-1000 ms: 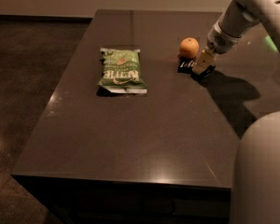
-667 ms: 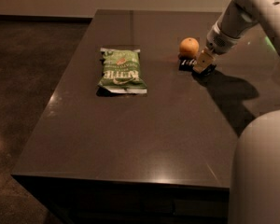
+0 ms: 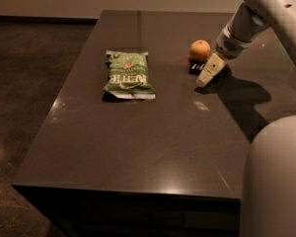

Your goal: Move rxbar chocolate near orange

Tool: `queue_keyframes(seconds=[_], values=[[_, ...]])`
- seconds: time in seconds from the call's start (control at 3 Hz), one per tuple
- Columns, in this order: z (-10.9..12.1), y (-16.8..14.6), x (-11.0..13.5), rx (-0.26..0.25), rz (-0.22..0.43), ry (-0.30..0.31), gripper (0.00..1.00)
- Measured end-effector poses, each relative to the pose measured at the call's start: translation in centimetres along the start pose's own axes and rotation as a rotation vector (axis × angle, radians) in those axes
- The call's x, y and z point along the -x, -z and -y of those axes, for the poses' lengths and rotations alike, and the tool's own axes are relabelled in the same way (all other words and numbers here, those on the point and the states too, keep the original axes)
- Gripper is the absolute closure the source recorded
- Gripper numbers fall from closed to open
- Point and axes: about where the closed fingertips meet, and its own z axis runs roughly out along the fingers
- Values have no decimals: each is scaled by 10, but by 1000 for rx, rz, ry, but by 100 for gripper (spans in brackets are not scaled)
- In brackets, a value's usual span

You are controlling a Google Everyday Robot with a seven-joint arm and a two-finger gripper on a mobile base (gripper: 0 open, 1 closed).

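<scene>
The orange (image 3: pixel 200 50) sits on the dark table (image 3: pixel 138 147) at the back right. The rxbar chocolate (image 3: pixel 194 68), a small flat black wrapper, lies on the table just in front of the orange, touching or nearly touching it; its right part is hidden behind the gripper. My gripper (image 3: pixel 207 73) reaches in from the upper right and slants down to the bar's right end, just in front and to the right of the orange. I cannot tell whether it is touching the bar.
A green chip bag (image 3: pixel 129 74) lies flat left of the orange, toward the table's left side. The robot's pale body (image 3: pixel 276 181) fills the lower right corner. The table's front edge is near the bottom; dark floor lies to the left.
The gripper's tip has shifted slightly toward the front left. The bar, the orange and the green bag stay where they were.
</scene>
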Motion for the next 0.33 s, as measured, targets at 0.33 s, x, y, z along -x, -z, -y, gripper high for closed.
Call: queue_keyframes(seconds=[0.33], values=[[0,0,0,0,0,0,0]])
